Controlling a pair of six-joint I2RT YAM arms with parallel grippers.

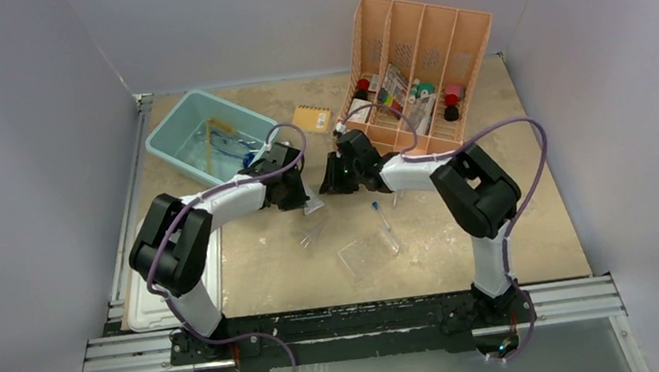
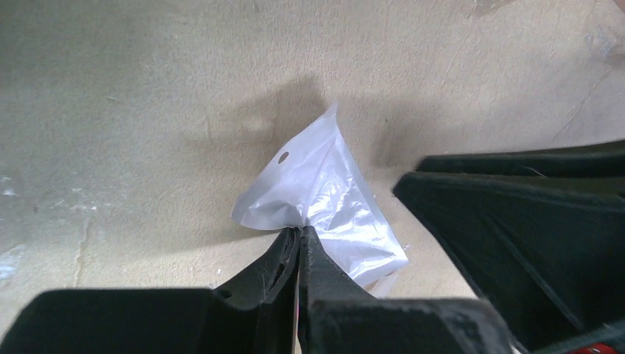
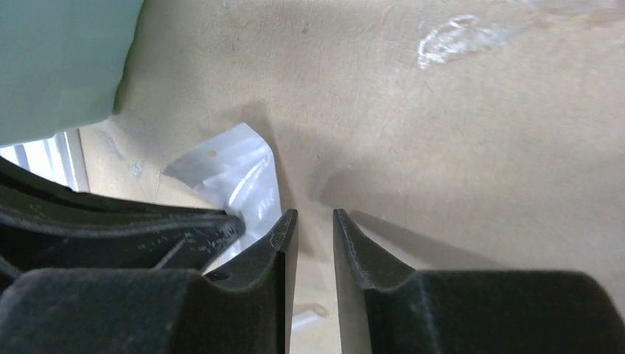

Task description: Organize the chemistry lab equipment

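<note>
My left gripper is shut on the edge of the small clear bag and holds it just above the table. In the top view the bag hangs at the left gripper, mid-table. My right gripper is close beside it, its jaws a narrow gap apart with nothing between them. The bag lies to the left of its fingers. A blue-capped test tube and a clear plastic rack lie nearer the front. Blue-framed goggles sit in the teal bin.
The peach divider with bottles stands at the back right. A small orange notepad lies beside the bin. Another clear tube lies on the table. A white tray sits at the front left.
</note>
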